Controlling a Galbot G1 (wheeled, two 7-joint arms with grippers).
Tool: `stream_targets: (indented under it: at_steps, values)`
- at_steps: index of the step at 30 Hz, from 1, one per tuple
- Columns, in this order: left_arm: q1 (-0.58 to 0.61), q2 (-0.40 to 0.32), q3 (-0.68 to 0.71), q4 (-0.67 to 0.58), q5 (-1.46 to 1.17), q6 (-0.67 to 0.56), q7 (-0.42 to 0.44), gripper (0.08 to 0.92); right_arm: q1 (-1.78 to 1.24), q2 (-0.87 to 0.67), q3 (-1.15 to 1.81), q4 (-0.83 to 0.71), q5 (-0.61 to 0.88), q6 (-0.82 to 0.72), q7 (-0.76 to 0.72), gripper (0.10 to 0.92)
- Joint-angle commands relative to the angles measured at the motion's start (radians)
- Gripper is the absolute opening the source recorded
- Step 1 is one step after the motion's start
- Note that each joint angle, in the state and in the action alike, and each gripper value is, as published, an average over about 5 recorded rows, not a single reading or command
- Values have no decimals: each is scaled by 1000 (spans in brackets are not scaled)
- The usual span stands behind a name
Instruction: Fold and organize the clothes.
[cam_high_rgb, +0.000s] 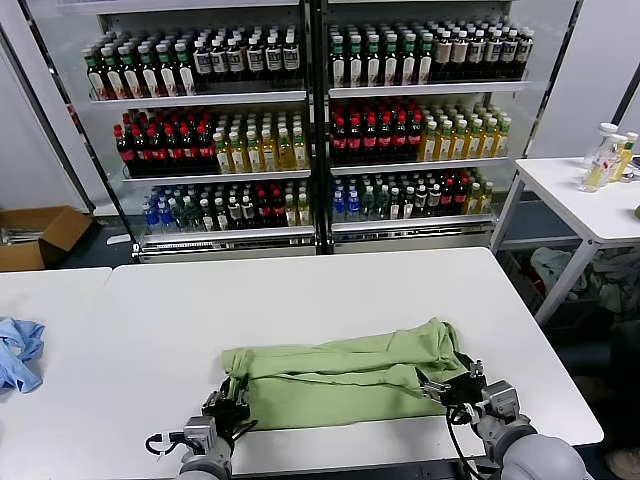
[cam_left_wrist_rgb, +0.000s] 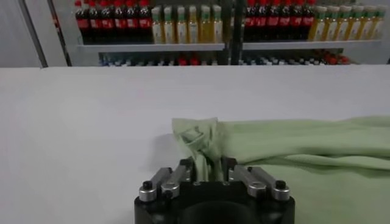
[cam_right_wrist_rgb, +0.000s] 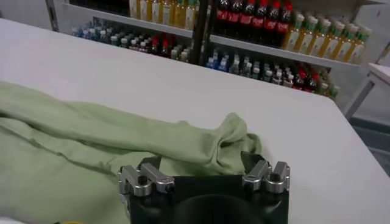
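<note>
The light green polo shirt (cam_high_rgb: 340, 375) lies folded into a long band across the near part of the white table (cam_high_rgb: 300, 300). Its collar, buttons and chest print are hidden. My left gripper (cam_high_rgb: 232, 400) is at the band's left end, closing on a bunched corner of the shirt (cam_left_wrist_rgb: 198, 137), with cloth between its part-open fingers (cam_left_wrist_rgb: 185, 169). My right gripper (cam_high_rgb: 452, 385) is at the band's right end, where its fingers (cam_right_wrist_rgb: 150, 163) stand wide apart around a bunched fold of the shirt (cam_right_wrist_rgb: 225, 137), low over the table.
A smaller light blue cloth (cam_high_rgb: 18, 352) lies on the adjoining table at the left. Glass-fronted bottle shelves (cam_high_rgb: 320, 120) stand behind. A side table (cam_high_rgb: 590, 200) with bottles is at the right, and a cardboard box (cam_high_rgb: 35, 235) is on the floor at the left.
</note>
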Motion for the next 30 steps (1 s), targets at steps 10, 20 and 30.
stream_targets:
  at_steps: [10, 20, 30]
  values:
    - [-2, 158, -274, -42, -317, -2, -2, 92, 25, -10, -6, -5, 12, 7, 2, 823]
    - [21, 382, -621, 3, -524, 2, 34, 92, 80, -17, -35, -24, 27, 11, 2, 823]
    - [55, 272, -517, -304, -942, 11, 96, 92, 125, -39, -58, -38, 36, 18, 2, 823]
